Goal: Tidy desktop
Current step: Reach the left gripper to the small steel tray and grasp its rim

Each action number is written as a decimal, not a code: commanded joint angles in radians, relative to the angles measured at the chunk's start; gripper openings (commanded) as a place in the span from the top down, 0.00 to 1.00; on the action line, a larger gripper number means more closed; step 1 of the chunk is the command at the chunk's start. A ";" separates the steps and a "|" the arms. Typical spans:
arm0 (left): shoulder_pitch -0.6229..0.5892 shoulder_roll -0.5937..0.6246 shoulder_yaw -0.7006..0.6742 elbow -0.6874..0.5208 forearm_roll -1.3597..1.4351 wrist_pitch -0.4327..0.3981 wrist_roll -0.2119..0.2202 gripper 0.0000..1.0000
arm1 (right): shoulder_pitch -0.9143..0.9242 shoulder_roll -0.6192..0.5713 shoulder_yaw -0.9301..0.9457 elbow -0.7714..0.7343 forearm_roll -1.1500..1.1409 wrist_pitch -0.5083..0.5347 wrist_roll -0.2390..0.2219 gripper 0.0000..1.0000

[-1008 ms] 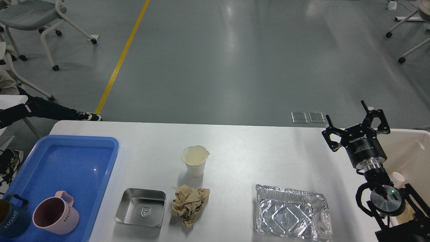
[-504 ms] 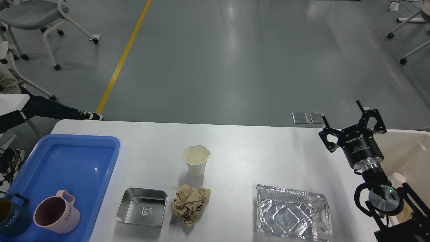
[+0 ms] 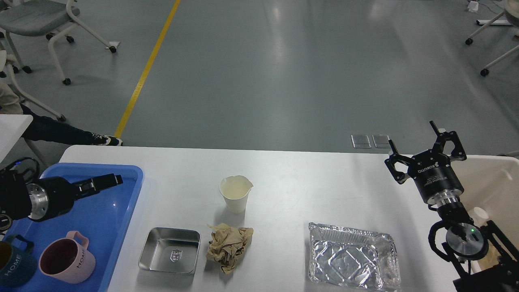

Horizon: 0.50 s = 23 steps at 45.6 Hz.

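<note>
Left gripper [image 3: 115,179] just now coming into view from the left, hanging over the blue tray [image 3: 134,172], when half a second ago only the fingertips of that arm were showing. Fingers looking pressed together with nothing between them, pointing right toward the table middle. Probably gearing up for the next pickup on the desktop [image 3: 292,182], so the tidying is nowhere near done.

Right gripper [image 3: 419,148] barely drifting, parked above the far right edge by the beige bin [image 3: 500,178], fingers spread wide apart and holding nothing.

Still sitting loose on the desktop: a paper cup [image 3: 235,193] upright in the middle, a crumpled brown paper wad [image 3: 229,246] just in front of it, a small steel tray [image 3: 170,250] right beside the wad, and a foil container [image 3: 352,258] well off to the right. Pink mug [image 3: 67,256] and dark blue mug [image 3: 14,259] already in the blue tray.

Nothing really blocking the left arm's path, though the steel tray and wad are sitting close together, so grabbing one without nudging the other might get fiddly.
</note>
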 commanded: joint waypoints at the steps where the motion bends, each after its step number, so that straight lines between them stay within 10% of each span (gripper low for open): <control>1: -0.004 -0.046 0.042 0.000 0.049 -0.025 0.018 0.11 | 0.002 0.004 -0.002 -0.002 0.000 0.001 0.000 0.00; 23: -0.002 -0.179 0.149 0.051 0.092 -0.025 0.029 0.11 | -0.006 -0.002 0.001 0.010 0.000 0.001 0.000 0.00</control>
